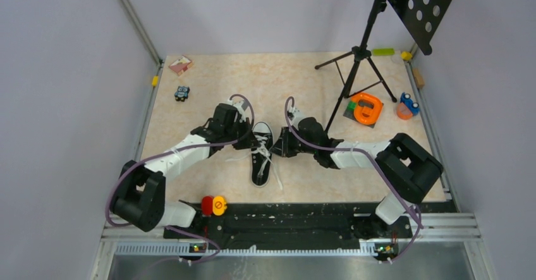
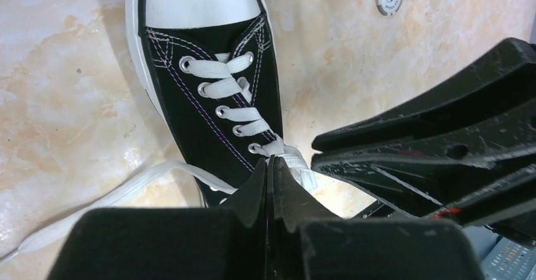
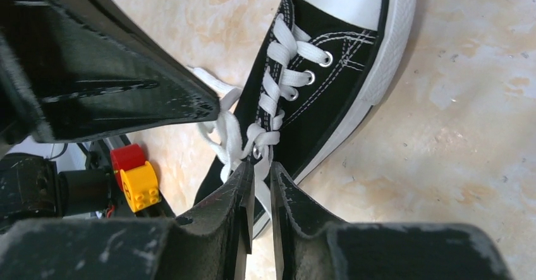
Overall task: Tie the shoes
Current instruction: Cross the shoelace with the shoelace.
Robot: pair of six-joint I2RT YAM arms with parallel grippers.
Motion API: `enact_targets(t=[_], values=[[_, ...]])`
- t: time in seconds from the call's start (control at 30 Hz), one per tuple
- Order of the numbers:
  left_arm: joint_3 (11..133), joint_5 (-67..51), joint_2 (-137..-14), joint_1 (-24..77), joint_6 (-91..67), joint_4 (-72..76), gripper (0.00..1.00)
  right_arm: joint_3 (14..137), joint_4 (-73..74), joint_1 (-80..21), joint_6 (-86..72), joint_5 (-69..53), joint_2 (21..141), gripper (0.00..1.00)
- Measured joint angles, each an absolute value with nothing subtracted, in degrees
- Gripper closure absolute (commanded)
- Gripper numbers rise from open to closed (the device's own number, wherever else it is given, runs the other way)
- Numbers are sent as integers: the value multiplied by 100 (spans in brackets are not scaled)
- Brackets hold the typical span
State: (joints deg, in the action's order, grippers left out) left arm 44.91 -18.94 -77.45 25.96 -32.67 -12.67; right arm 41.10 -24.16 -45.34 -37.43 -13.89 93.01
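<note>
The black canvas shoe lies mid-table, its white toe cap pointing away from the arms, and its white laces trail off both sides. My left gripper is at the shoe's left. In the left wrist view it is shut, tips against the lace crossing partway down the shoe; whether lace is pinched I cannot tell. A loose lace end runs off to the left. My right gripper is slightly open at the same spot on the shoe, with a lace strand hanging in the gap.
A black tripod stand rises at the back right, with an orange object and a blue-orange toy beside it. A small toy car and a pink block lie back left. Red and yellow buttons sit at the near edge.
</note>
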Motion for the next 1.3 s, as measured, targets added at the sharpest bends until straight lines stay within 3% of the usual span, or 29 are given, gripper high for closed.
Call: enact_targets(t=[0.67, 1.3], values=[[4532, -1704, -7931, 2567, -3264, -1024, 100, 4442, -2443, -4519, -3599, -2091, 9686, 80], [4558, -1769, -7931, 2558, -3264, -1007, 100, 4593, -2381, -4519, -3603, -1651, 9780, 80]])
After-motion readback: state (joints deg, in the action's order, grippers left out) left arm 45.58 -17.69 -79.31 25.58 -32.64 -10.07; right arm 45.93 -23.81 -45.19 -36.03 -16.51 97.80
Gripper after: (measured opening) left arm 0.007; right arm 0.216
